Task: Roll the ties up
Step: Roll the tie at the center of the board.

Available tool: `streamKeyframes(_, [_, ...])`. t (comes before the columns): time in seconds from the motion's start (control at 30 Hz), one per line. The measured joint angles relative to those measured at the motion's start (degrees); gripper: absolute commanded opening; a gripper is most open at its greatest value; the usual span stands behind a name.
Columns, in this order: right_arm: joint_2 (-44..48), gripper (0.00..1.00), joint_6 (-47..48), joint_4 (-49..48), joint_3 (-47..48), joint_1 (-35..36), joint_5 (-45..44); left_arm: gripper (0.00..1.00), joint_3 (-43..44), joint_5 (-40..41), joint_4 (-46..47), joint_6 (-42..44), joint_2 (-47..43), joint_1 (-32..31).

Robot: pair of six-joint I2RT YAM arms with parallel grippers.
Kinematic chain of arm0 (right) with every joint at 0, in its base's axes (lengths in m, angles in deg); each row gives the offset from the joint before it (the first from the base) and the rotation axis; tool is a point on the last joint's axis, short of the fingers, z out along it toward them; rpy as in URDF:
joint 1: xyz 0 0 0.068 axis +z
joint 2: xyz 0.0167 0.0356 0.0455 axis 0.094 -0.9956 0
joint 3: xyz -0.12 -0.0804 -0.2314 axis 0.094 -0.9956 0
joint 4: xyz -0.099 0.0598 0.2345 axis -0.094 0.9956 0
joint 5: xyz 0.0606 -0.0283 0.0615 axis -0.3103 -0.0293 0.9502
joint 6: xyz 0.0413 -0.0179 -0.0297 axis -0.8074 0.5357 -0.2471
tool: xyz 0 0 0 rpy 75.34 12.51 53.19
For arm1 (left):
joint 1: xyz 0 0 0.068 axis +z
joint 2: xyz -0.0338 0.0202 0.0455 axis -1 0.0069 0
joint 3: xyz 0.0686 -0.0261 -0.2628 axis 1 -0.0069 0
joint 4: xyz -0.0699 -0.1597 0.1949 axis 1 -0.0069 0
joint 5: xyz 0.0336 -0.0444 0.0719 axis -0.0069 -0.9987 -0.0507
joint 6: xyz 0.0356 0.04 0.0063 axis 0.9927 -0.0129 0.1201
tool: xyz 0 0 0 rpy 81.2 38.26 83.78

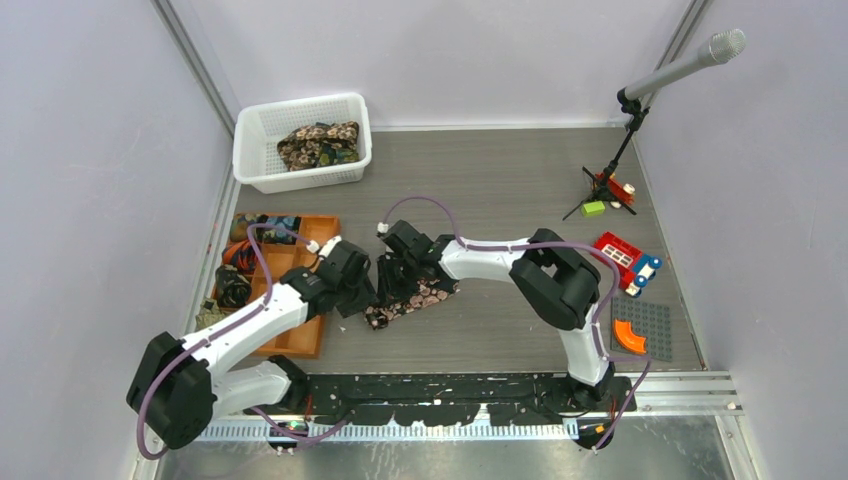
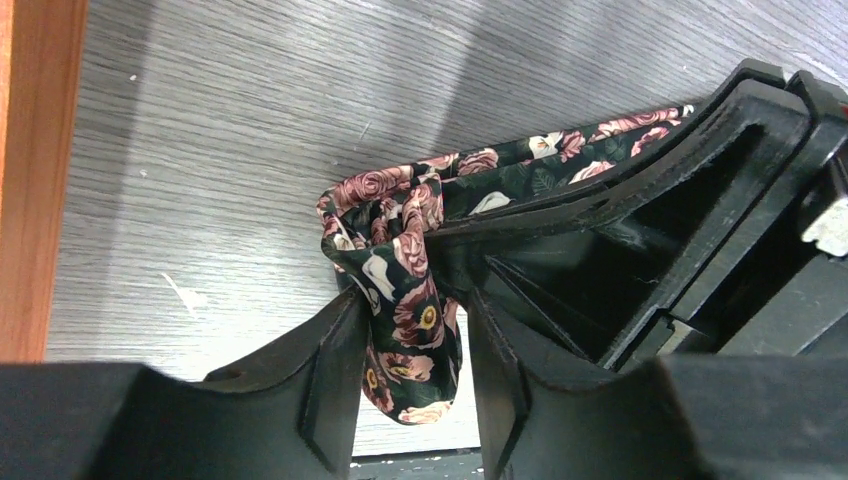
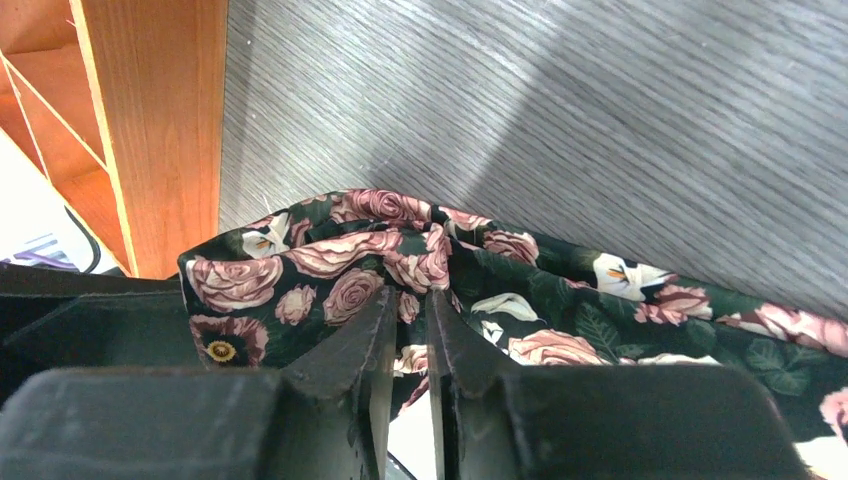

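Note:
A black tie with pink-cream flowers (image 1: 425, 296) lies bunched on the grey table between both arms. My left gripper (image 1: 362, 292) is at its left end. In the left wrist view the fingers (image 2: 340, 340) are partly open around a hanging fold of the tie (image 2: 400, 215), gripper (image 2: 410, 320). My right gripper (image 1: 395, 272) sits right beside it, on the same end. In the right wrist view its jaws are nearly together, over the gathered edge of the tie (image 3: 330, 255), gripper (image 3: 408, 300). The rest of the tie trails right along the table.
An orange compartment tray (image 1: 300, 335) stands just left of the grippers, with items in its far cells; its edge shows in both wrist views (image 2: 25, 150) (image 3: 160, 120). A white mesh basket (image 1: 262, 150) at back left holds more ties (image 1: 320, 145). A microphone stand (image 1: 610, 180), toy (image 1: 622, 258) and grey baseplate (image 1: 650, 320) are at right.

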Motion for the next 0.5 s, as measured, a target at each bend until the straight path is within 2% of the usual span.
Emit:
streamKeyframes(0.13, [0.9, 0.32, 0.09, 0.46, -0.42, -0.13, -0.63, 0.47, -0.87, -0.13, 0.13, -0.17, -1.66, 0.0])
streamKeyframes(0.3, [2.84, 0.37, 0.87, 3.13, -0.39, -0.33, -1.31, 0.53, -5.68, -0.07, -0.13, -0.83, -8.04, 0.0])
streamKeyframes(0.5, [6.67, 0.38, 2.16, 5.46, -0.52, -0.33, -1.7, 0.61, -10.1, 0.35, -3.26, -1.7, -16.9, 0.0])
